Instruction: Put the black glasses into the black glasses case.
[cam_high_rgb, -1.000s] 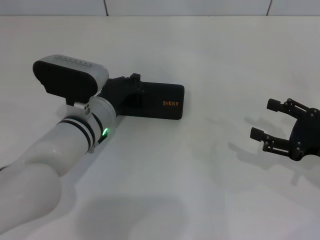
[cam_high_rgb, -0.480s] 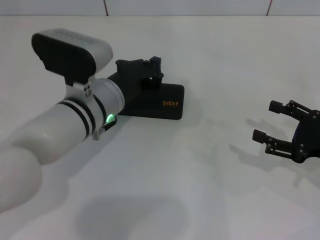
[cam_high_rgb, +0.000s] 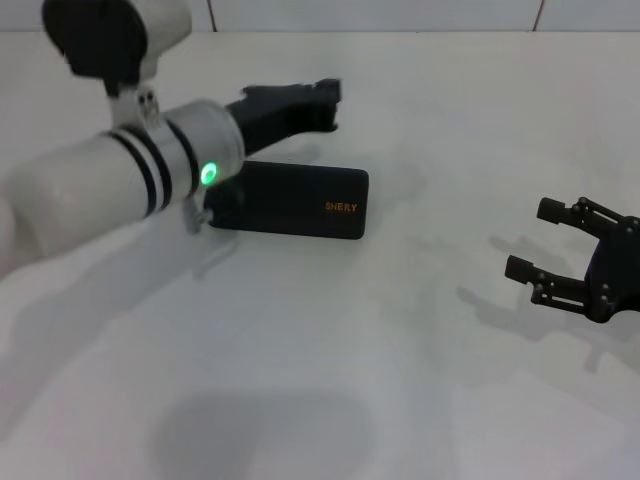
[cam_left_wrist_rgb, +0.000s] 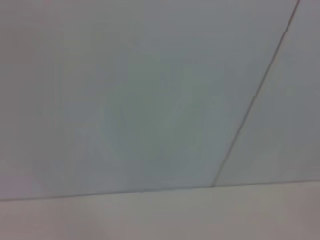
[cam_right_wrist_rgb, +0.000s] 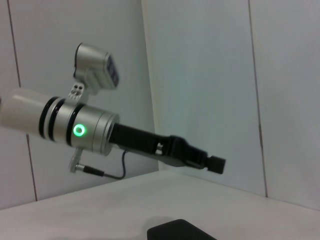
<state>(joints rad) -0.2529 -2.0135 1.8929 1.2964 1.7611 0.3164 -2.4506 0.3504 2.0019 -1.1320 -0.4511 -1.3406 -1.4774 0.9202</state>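
The black glasses case (cam_high_rgb: 290, 201) lies closed and flat on the white surface (cam_high_rgb: 380, 360), left of its centre and toward the far edge, with the orange "SHERY" lettering near its right end. The left gripper (cam_high_rgb: 334, 96) is raised above the case's far long edge, apart from it, its dark body pointing right and toward the back wall. In the right wrist view the same left gripper (cam_right_wrist_rgb: 216, 164) shows side-on in the air, well above the case's corner (cam_right_wrist_rgb: 180, 231) at the bottom edge; its fingers look drawn close together with nothing between them. Part of the case's left end is covered by the left arm's white wrist with its green light.

The right gripper (cam_high_rgb: 535, 240) is held still in the air near the right edge of the surface, well apart from the case, its two fingers (cam_high_rgb: 522, 267) spread wide around nothing.

The black glasses cannot be made out in any view; whether they sit inside the closed case cannot be told. The left wrist view shows only the pale wall, a thin dark seam and a strip of the surface, with none of that arm's own fingers.
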